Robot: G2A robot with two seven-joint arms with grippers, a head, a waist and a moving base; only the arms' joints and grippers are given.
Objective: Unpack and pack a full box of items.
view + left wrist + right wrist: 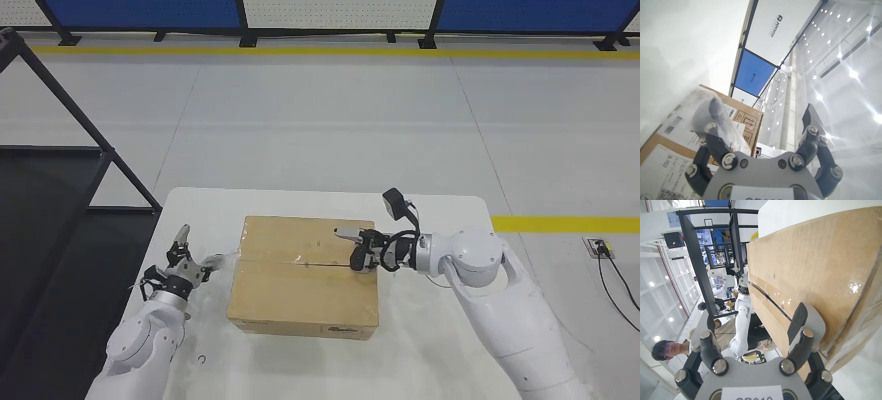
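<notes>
A closed cardboard box (300, 275) stands in the middle of the white table (440, 330), its top flaps meeting at a taped seam (300, 264). My right gripper (352, 250) is open over the box's right end, astride the seam. In the right wrist view the box (819, 266) is close, and one of the fingers (797, 323) of the right gripper (753, 325) rests by the slit seam (772, 302). My left gripper (197, 255) is open just left of the box, apart from it. In the left wrist view the left gripper (761, 115) faces the labelled box side (745, 117), with clear plastic film (719, 117) draped over one finger.
A black metal frame (60, 110) stands off the table's left side. A small dark ring (202, 360) lies on the table near the front left. Crinkled clear film (400, 310) covers the tabletop around the box.
</notes>
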